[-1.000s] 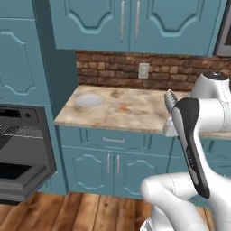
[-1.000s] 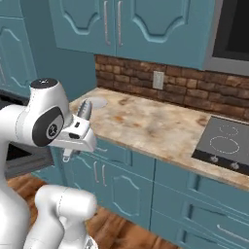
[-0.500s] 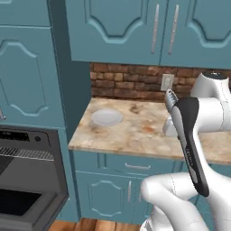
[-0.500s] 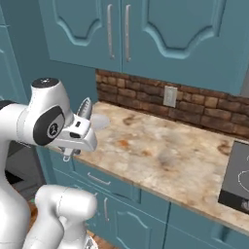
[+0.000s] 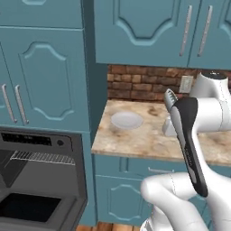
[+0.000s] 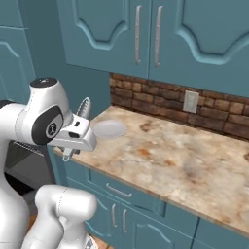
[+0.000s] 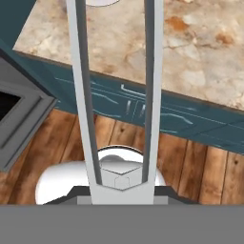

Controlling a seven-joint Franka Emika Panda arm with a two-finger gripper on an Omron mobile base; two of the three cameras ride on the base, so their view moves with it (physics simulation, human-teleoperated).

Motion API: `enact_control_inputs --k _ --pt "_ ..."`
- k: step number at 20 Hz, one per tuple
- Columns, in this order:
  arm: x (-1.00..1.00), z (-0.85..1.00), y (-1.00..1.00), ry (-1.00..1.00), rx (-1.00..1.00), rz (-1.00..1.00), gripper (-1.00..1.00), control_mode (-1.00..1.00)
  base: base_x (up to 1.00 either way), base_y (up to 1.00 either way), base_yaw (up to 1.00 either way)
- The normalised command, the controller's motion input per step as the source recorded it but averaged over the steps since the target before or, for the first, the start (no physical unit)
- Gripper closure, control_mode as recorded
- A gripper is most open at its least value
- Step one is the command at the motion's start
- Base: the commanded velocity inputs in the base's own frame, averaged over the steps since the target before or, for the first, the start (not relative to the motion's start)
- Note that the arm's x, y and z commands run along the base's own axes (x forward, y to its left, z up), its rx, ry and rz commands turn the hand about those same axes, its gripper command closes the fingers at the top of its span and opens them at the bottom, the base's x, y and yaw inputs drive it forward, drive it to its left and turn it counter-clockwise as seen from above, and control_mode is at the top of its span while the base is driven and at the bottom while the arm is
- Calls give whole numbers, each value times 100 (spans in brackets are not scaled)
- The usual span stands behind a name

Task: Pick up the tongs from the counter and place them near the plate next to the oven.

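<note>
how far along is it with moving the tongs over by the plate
Done: the slim silver-grey metal tongs are off the beige marbled counter, clamped in the shut end effector. In hand: it holds them in the air, short of the small round pale plate. Left: lowering them beside the plate, next to the black oven, and releasing.

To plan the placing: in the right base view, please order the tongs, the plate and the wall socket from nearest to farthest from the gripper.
1. Tongs, held in the gripper.
2. Plate, on the counter's left end.
3. Wall socket, on the brick wall behind.
</note>
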Motion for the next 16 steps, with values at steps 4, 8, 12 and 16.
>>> enact_control_inputs --k 4,8,12,16 --pt "0 0 0 0 0 0 100 100 48 26 -4" --pt "0 0 0 0 0 0 100 100 47 5 0" --pt "0 0 0 0 0 0 100 100 14 0 0" --pt "9 -3 0 4 0 0 100 -100 14 0 0"
